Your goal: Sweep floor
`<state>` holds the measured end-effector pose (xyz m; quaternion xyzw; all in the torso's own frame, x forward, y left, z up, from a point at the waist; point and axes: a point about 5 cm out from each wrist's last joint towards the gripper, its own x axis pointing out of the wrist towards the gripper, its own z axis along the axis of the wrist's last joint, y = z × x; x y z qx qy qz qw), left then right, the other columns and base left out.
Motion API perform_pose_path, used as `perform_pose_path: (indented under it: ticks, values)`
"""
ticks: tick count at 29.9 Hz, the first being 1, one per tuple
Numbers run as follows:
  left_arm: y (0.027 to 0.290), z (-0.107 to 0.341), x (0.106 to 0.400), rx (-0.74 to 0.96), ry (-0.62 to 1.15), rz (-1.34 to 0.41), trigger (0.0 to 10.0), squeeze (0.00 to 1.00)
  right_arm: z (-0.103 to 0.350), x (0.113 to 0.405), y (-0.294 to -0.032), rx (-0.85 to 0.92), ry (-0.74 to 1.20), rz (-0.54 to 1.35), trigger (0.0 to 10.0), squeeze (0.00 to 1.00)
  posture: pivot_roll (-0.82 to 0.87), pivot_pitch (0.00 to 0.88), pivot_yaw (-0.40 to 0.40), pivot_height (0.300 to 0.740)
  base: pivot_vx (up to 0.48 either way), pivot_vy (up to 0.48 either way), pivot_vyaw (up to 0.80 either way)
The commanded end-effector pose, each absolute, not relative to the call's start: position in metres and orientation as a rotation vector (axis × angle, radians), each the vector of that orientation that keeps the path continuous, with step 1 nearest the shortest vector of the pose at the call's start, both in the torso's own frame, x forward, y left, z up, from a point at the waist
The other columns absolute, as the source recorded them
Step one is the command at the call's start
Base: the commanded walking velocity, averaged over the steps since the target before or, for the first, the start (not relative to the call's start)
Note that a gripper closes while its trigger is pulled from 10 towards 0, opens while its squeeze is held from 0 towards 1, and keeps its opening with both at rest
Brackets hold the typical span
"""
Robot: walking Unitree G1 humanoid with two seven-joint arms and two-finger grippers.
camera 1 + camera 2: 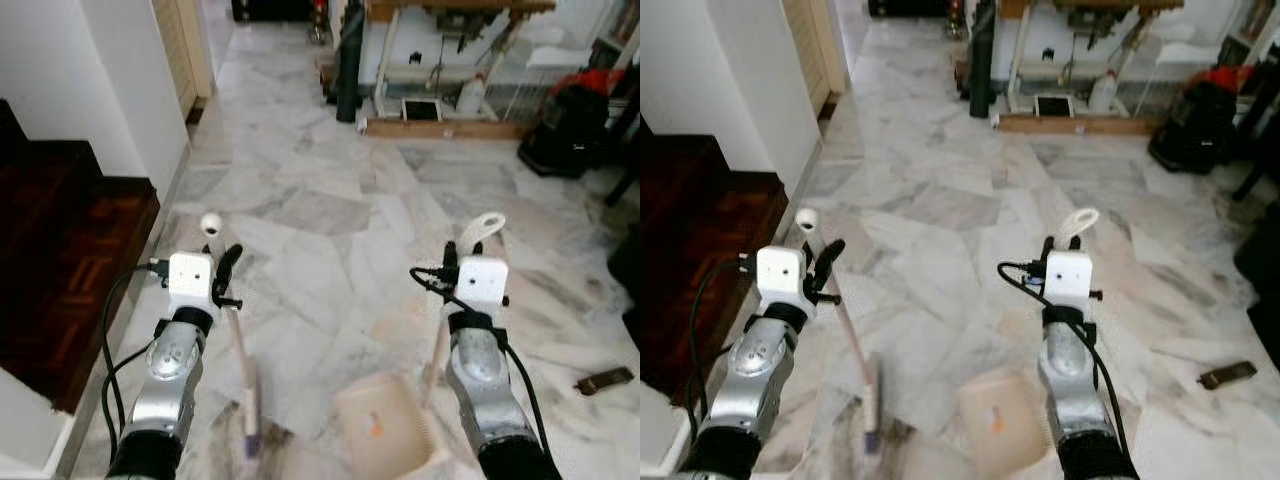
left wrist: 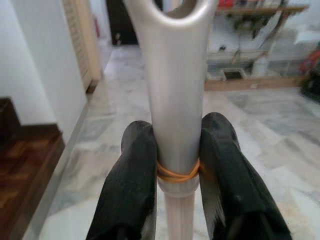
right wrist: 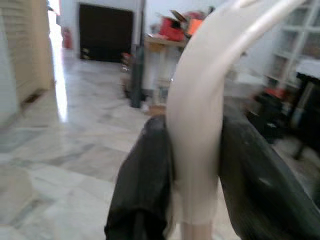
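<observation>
My left gripper (image 1: 226, 276) is shut on the pale handle of a broom (image 1: 238, 345), a little below its rounded top end. The broom slants down to its brush head (image 1: 250, 432) on the marble floor (image 1: 320, 215). In the left wrist view both black fingers (image 2: 132, 175) press the silver-white handle (image 2: 175, 100) just above an orange rubber band. My right gripper (image 1: 462, 256) is shut on the looped white handle (image 1: 487, 227) of a beige dustpan (image 1: 385, 420), which sits on the floor between my arms. A small orange speck lies in the pan.
A dark wooden step (image 1: 70, 270) and a white wall (image 1: 110, 90) are close on my left. At the back stand a wooden table with clutter (image 1: 450, 70), a dark upright roll (image 1: 350, 65) and a red-black bag (image 1: 570, 125). A small dark object (image 1: 603, 380) lies at the right.
</observation>
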<state>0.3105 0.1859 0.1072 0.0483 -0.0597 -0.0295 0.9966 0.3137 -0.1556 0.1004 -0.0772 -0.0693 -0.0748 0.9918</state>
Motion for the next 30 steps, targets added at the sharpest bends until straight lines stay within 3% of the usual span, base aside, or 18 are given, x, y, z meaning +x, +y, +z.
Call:
perform_pose_path:
  ticks: [1, 30]
  values:
    - [0.1785, 0.1217, 0.315, 0.105, -0.186, -0.081, 10.0, 0.0, 0.1123, 0.3156, -0.1601, -0.134, -0.193, -0.171, 10.0, 0.0, -0.03, 0.036, -0.015, 0.74, 0.36, 0.0, 0.0]
    - [0.1788, 0.123, 0.3158, 0.107, -0.188, -0.083, 10.0, 0.0, 0.1136, 0.3152, -0.1621, -0.128, -0.204, -0.187, 10.0, 0.0, -0.03, 0.045, -0.015, 0.74, 0.358, 0.0, 0.0]
